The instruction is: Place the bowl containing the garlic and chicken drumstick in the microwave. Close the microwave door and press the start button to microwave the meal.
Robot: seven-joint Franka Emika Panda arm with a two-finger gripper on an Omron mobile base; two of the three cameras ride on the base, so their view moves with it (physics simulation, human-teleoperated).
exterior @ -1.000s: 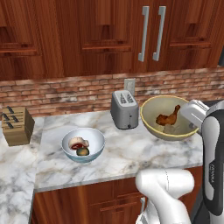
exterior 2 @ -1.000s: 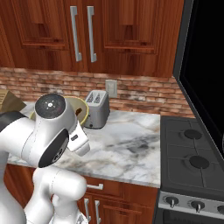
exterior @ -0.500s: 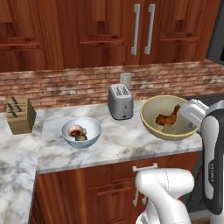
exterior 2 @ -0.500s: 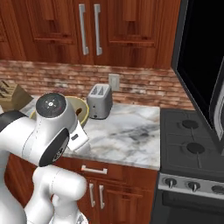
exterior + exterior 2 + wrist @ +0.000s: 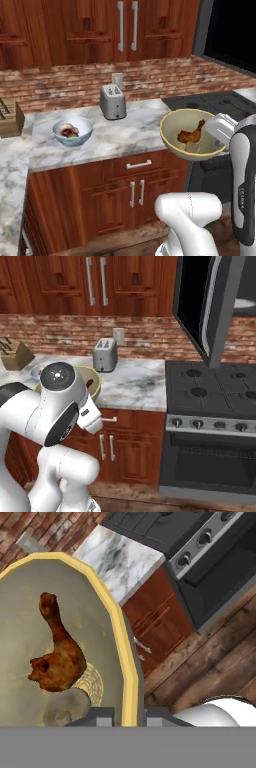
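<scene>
Right now we see the gripper (image 5: 121, 714) clamped narrowly on the yellow rim of the bowl (image 5: 192, 135), one finger inside the wall and one outside in the hand view. We find the bowl held in the air past the front edge of the marble counter (image 5: 130, 135), over the cabinet fronts and close to the stove (image 5: 215, 391). It touches nothing except the gripper. From the left base view it hangs tilted, its opening turned partly toward us.

Inside it lies the chicken drumstick (image 5: 57, 654), plump end low in the bowl and thin bone end pointing up the wall. Just beside the plump end sits the garlic (image 5: 65, 707), pale and rounded, partly behind the fingers.

From the right base view we see the microwave (image 5: 240, 301) mounted high above the stove, with a white plate showing inside it. Its door (image 5: 207, 306) stands swung wide open, black glass facing the room and the silver handle running along its edge. The bowl (image 5: 90, 381) is well below and to the left of it there, mostly hidden by the arm.

On the counter stand a toaster (image 5: 112, 101) near the brick wall, a small pale bowl (image 5: 73, 132) with food in it toward the left, and a knife block (image 5: 10, 117) at the far left.
</scene>
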